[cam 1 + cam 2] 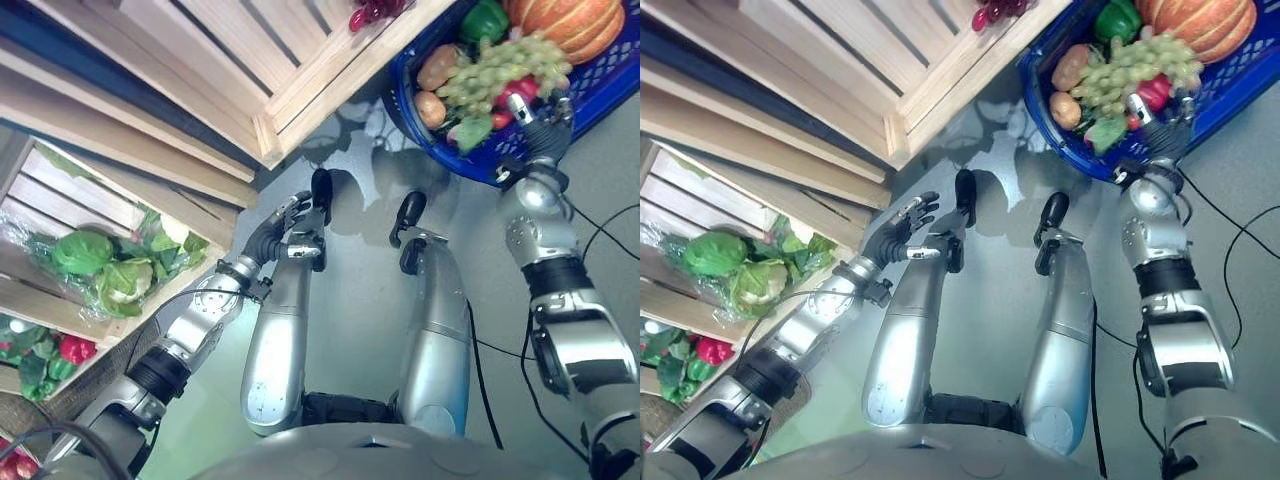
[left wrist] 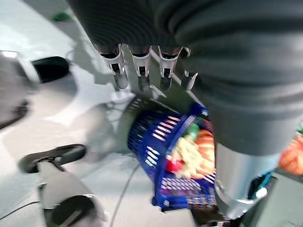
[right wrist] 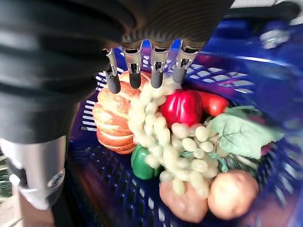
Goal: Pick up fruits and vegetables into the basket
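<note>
A blue plastic basket (image 1: pixel 470 165) is seen on the grey floor (image 1: pixel 360 300), beside the corner of a pale wooden crate (image 1: pixel 290 70). The basket is filled with an orange pumpkin (image 1: pixel 570 22), a bunch of green grapes (image 1: pixel 505 65), a green bell pepper (image 1: pixel 485 20), a red bell pepper (image 3: pixel 182 106), two potatoes (image 1: pixel 432 108) and a leafy green vegetable (image 3: pixel 239 135). The grapes are draped over the pumpkin and the red pepper.

The right hand (image 1: pixel 540 125) is held just above the basket's near rim, over the produce. In the right wrist view its fingers (image 3: pixel 135 71) are seen straight and relaxed, with nothing gripped; their dark tips hang just above the grapes and the pumpkin.

The left hand (image 1: pixel 902 228) is held low over the floor, well apart from the basket. Its fingers (image 2: pixel 142 75) are extended and spread, and nothing is held.

At the left, a lower wooden crate (image 1: pixel 60 190) is seen with green cabbages (image 1: pixel 82 252) in clear wrapping, and red peppers (image 1: pixel 72 348) lie in the compartment below. Dark red grapes (image 1: pixel 372 12) are seen at the upper crate's edge.

No writing or label can be read on any object.
</note>
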Tool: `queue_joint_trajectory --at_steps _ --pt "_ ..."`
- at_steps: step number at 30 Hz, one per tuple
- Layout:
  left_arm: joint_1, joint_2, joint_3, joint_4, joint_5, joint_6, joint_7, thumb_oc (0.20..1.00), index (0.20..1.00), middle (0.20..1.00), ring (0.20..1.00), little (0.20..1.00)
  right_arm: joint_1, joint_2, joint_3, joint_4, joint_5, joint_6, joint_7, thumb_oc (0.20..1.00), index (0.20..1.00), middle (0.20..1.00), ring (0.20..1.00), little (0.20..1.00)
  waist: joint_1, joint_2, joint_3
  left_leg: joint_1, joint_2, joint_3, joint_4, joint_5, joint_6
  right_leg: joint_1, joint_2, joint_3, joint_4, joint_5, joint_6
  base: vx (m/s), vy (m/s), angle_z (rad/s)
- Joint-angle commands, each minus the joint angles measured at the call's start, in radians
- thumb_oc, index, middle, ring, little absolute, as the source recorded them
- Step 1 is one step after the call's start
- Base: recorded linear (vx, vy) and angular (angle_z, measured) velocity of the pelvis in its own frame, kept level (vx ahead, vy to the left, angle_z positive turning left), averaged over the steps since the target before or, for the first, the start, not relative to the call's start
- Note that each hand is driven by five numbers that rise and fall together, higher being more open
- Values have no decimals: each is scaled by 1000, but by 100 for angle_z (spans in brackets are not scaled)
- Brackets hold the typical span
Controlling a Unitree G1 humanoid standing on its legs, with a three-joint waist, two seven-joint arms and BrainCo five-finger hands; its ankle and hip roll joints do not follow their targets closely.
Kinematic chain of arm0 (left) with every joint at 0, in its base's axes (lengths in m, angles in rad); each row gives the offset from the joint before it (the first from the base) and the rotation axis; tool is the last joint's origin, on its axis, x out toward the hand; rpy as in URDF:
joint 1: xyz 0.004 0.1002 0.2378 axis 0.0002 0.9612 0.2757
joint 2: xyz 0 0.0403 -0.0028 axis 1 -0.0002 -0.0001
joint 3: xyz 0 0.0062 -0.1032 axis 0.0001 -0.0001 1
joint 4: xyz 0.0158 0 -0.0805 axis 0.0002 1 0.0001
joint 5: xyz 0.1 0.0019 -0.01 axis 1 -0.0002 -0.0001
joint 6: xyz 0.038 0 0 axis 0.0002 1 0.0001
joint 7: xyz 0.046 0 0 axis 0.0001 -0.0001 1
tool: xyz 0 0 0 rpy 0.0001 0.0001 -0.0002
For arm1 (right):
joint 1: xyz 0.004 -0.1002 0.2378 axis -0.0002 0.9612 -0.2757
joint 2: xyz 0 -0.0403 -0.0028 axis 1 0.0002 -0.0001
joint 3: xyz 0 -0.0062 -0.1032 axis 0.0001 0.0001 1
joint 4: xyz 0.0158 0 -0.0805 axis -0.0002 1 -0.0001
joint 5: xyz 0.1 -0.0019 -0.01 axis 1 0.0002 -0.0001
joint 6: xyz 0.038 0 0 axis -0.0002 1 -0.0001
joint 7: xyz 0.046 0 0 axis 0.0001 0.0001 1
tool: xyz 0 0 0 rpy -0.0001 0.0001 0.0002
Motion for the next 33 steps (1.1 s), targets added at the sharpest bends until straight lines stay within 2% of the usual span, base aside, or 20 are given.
queue_joint_trajectory --at_steps 1,5,6,7,8,12,15,17,19,20,22,25,26,27,29,32,33 --pt "86 -59 21 -87 40 -73 10 1000 1000 1000 1000 1000 115 -28 11 -109 -64 -94 17 1000 1000 1000 1000 1000 -48 75 -56 104 -32 39 16 -163 35 75 71 -47 -92 46 34 -16 50 -10" --pt "96 -49 82 -136 56 -76 30 1000 1000 1000 1000 1000 252 37 47 -215 -126 -136 67 1000 1000 1000 1000 1000 -74 58 -56 174 -30 54 -7 -165 32 145 73 -41 -129 50 41 -26 34 -6" --pt "93 -45 106 -149 60 -76 32 1000 1000 1000 1000 1000 280 44 50 -239 -138 -151 86 1000 1000 1000 1000 1000 -80 53 -56 167 -29 65 -22 -135 37 140 74 -47 -152 81 34 -5 23 -8" --pt "105 -44 113 -155 64 -80 30 1000 1000 1000 1000 1000 310 48 55 -248 -148 -156 92 1000 1000 1000 1000 1000 -82 51 -56 201 -30 59 -17 -162 31 171 77 -37 -144 54 45 -67 19 -11" --pt "111 -38 144 -179 76 -89 27 1000 1000 1000 1000 1000 346 54 56 -275 -167 -169 95 1000 1000 1000 1000 1000 -88 46 -56 203 -28 71 -33 -136 37 175 77 -41 -167 81 38 6 22 -12" --pt "140 -19 214 -245 157 -165 48 1000 1000 1000 1000 1000 442 59 50 -334 -204 -204 120 1000 1000 1000 1000 1000 -105 38 -56 256 -30 80 -43 -143 39 227 82 -33 -186 76 43 -10 30 -13" --pt "146 12 278 -299 397 -231 180 1000 1000 1000 1000 1000 500 47 33 -382 -233 -194 150 1000 1000 1000 1000 1000 -122 39 -56 302 -33 91 -52 -148 38 269 88 -22 -197 67 47 29 59 -8" --pt "127 46 330 -341 593 -230 307 1000 1000 1000 1000 1000 533 35 29 -408 -242 -187 175 1000 1000 1000 1000 1000 -133 41 -56 328 -37 96 -57 -150 38 293 89 -16 -201 59 51 26 59 -8" --pt "107 87 369 -363 807 -207 450 1000 1000 1000 1000 1000 551 24 25 -422 -261 -181 195 1000 1000 1000 1000 1000 -142 45 -56 342 -39 101 -60 -151 36 304 88 -14 -201 53 53 23 75 -6" --pt "81 135 407 -374 908 -151 508 1000 1000 1000 1000 1000 565 11 25 -434 -267 -178 208 1000 1000 1000 1000 1000 -150 48 -56 355 -41 105 -61 -151 34 315 86 -11 -200 48 54 32 92 -12" --pt "41 204 462 -378 943 -65 527 1000 1000 1000 1000 1000 588 -7 26 -453 -286 -175 230 1000 1000 1000 1000 1000 -166 54 -56 378 -41 115 -69 -150 30 330 82 -4 -201 42 56 49 116 -17" --pt "-10 285 498 -355 1078 39 585 1000 1000 1000 1000 1000 620 -38 11 -490 -293 -170 275 1000 1000 1000 1000 1000 -196 64 -56 395 -37 134 -70 -148 22 338 77 11 -199 38 59 40 114 -17" --pt "-21 301 497 -350 1102 52 598 1000 1000 1000 1000 1000 626 -45 8 -496 -290 -172 283 1000 1000 1000 1000 1000 -200 65 -56 397 -37 137 -71 -147 21 338 77 15 -198 37 59 38 108 -13" --pt "-47 352 497 -332 1188 110 629 1000 1000 1000 1000 1000 640 -68 2 -511 -285 -180 310 1000 1000 1000 1000 1000 -220 68 -56 398 -34 147 -67 -148 17 336 78 26 -195 35 59 30 84 -10" --pt "-67 387 489 -308 1221 143 634 1000 1000 1000 1000 1000 653 -84 -5 -518 -281 -190 329 1000 1000 1000 1000 1000 -233 71 -56 399 -32 155 -63 -150 15 332 79 37 -191 32 59 43 102 -13" --pt "-119 454 431 -237 1289 238 646 1000 1000 1000 1000 1000 672 -122 -14 -524 -264 -219 383 1000 1000 1000 1000 1000 -269 76 -56 396 -25 178 -54 -152 11 318 85 66 -182 30 60 55 110 -19" --pt "-127 461 422 -227 1299 246 650 1000 1000 1000 1000 1000 673 -126 -15 -525 -264 -222 387 1000 1000 1000 1000 1000 -273 77 -56 396 -24 181 -53 -152 10 315 86 69 -180 30 60 46 73 -22"
